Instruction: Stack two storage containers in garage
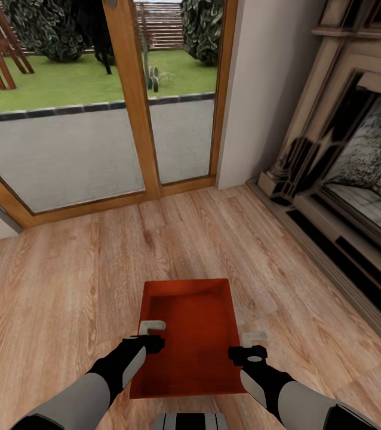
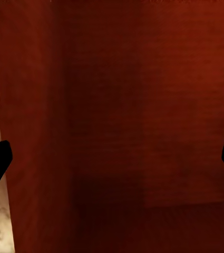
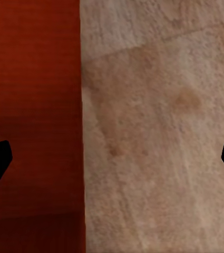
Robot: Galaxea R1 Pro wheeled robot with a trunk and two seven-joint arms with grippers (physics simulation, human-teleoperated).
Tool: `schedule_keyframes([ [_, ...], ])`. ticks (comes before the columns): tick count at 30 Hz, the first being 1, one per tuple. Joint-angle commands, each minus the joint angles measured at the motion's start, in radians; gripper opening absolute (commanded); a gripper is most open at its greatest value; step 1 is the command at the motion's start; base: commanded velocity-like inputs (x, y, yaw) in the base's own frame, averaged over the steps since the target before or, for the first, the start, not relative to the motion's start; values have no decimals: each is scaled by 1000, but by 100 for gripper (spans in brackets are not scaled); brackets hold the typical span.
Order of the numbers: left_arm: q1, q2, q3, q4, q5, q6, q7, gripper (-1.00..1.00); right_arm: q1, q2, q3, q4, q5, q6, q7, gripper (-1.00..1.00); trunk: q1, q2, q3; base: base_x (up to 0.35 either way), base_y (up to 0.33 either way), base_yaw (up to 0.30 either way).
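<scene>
An orange-red bin (image 1: 189,337) sits on the wood floor (image 1: 65,286) near the fireplace (image 1: 358,173), the left gripper (image 1: 152,327) and right gripper (image 1: 254,338) straddling its side walls, jaws apparently spread wide, gripping nothing.

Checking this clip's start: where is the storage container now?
In the head view, the storage container sits low-centre on the wood plank floor, between the left pincer and right pincer, fireplace to its right.
</scene>
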Motion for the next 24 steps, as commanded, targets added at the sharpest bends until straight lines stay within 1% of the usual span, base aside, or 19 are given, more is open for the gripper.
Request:
schedule_keyframes([
  [1,0,1,-8,-2,11,4,8,100,0,0,9,-1,-10,-2,-4,100,0,0,-1,0,0,0],
  [12,0,8,-3,-2,12,2,8,100,0,1,9,-1,-9,-2,-2,100,0,0,-1,0,0,0],
  [17,0,38,-1,-1,17,0,8,100,-1,1,9,-1,-9,-2,-2,100,0,0,-1,0,0,0],
  [20,0,62,0,-1,21,1,6,100,0,1,9,-1,-9,-2,1,100,0,0,-1,0,0,0],
  [24,0,75,0,2,22,2,3,100,0,1,9,-1,-9,-2,9,100,0,0,-1,0,0,0],
])
